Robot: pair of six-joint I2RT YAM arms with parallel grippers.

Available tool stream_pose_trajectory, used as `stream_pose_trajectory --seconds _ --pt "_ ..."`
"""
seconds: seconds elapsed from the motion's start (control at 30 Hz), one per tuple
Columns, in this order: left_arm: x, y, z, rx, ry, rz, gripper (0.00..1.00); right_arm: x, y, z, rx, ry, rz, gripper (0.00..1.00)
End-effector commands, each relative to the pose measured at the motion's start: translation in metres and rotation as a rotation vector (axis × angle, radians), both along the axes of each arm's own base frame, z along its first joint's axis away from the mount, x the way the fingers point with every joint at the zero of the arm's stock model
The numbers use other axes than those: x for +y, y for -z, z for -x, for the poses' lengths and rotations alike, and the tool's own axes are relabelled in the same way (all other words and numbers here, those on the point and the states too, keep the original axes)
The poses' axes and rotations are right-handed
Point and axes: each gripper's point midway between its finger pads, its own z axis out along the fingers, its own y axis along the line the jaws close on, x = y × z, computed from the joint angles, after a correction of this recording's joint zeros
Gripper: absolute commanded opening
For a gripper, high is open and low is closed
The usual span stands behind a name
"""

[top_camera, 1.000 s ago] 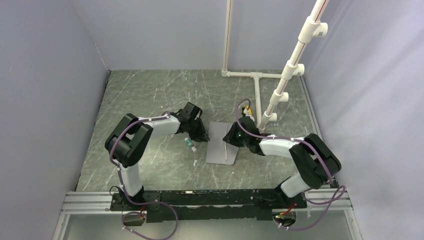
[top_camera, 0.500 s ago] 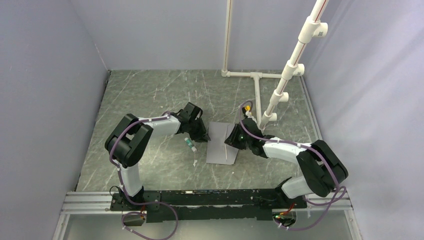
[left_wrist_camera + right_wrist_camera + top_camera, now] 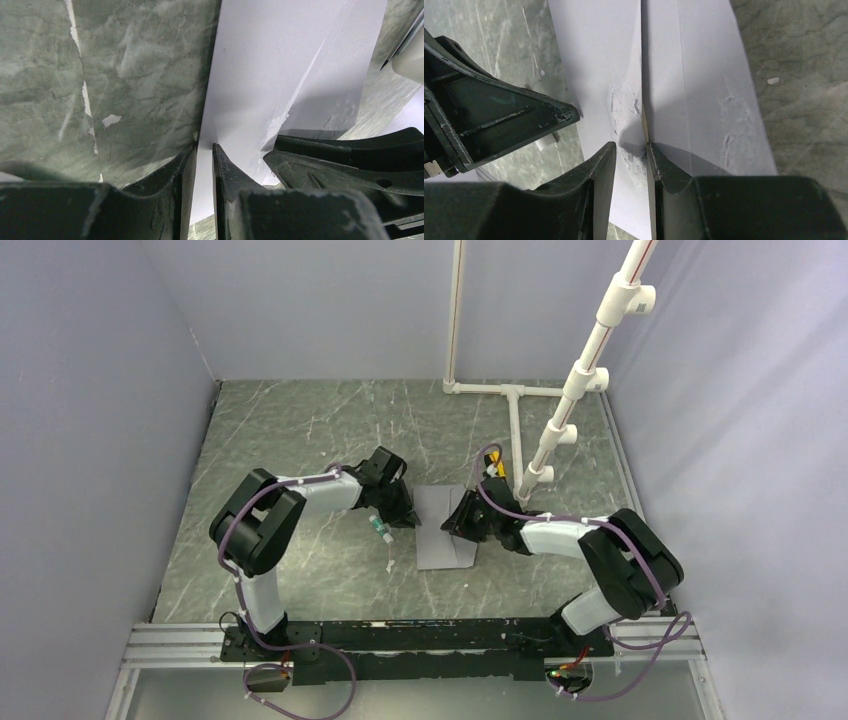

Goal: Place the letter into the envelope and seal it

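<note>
The grey envelope (image 3: 447, 540) lies flat on the table between my two grippers. My left gripper (image 3: 408, 519) is at its left edge. In the left wrist view its fingertips (image 3: 204, 146) straddle that edge of the envelope (image 3: 280, 65), a narrow gap apart, with paper showing between them. My right gripper (image 3: 463, 526) is low over the envelope's right part. In the right wrist view (image 3: 630, 145) its jaws stand slightly apart over a crumpled ridge along the flap seam of the envelope (image 3: 704, 90). A thin tan sliver of the letter (image 3: 644, 122) shows at the seam; the rest is hidden.
A small green-and-white tube (image 3: 380, 530) and a white scrap (image 3: 388, 566) lie just left of the envelope. A white pipe frame (image 3: 517, 420) stands at the back right. Purple walls enclose the marbled table (image 3: 300, 430).
My right gripper has shifted a little farther onto the envelope. The tan line seen on the envelope from above no longer shows there. The left gripper has stayed put.
</note>
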Motion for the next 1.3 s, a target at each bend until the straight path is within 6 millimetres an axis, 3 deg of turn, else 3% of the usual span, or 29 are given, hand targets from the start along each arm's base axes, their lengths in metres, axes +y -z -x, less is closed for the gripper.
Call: stream_pose_trajectory --seconds 0.0,0.13,0.37,0.5,0.53,0.63,0.7,0.77,0.87,1.13,1.27 --pt "0.019 0.023 0.032 0.102 0.002 -0.102 0.25 0.010 0.002 0.004 0.024 -0.017 -0.048 0.33" --pt "0.021 0.014 0.026 0.062 -0.002 -0.112 0.26 -0.005 -0.006 -0.004 -0.025 0.022 0.028 0.34" --pt "0.015 -0.026 -0.001 -0.078 0.018 -0.111 0.32 -0.040 -0.055 -0.020 -0.234 0.084 0.166 0.44" --pt "0.027 -0.051 -0.011 -0.158 -0.011 -0.144 0.38 -0.031 -0.085 -0.019 -0.351 -0.028 0.156 0.46" --pt "0.032 -0.057 -0.012 -0.176 -0.025 -0.157 0.42 -0.029 -0.085 -0.015 -0.348 -0.057 0.169 0.46" --pt "0.060 -0.078 -0.013 -0.260 -0.091 -0.233 0.52 -0.012 -0.094 -0.008 -0.384 -0.128 0.159 0.47" --pt "0.083 -0.089 -0.010 -0.305 -0.132 -0.302 0.68 0.003 -0.103 -0.001 -0.424 -0.179 0.149 0.49" --pt "0.106 -0.100 -0.005 -0.342 -0.174 -0.362 0.78 0.021 -0.112 0.002 -0.478 -0.232 0.152 0.57" --pt "0.134 -0.111 0.004 -0.364 -0.232 -0.428 0.92 0.047 -0.104 0.010 -0.487 -0.299 0.198 0.67" --pt "0.181 -0.115 0.028 -0.349 -0.367 -0.384 0.93 0.121 -0.074 0.020 -0.503 -0.455 0.302 0.72" --pt "0.192 -0.111 0.039 -0.295 -0.413 -0.305 0.93 0.138 -0.057 0.013 -0.505 -0.472 0.360 0.72"
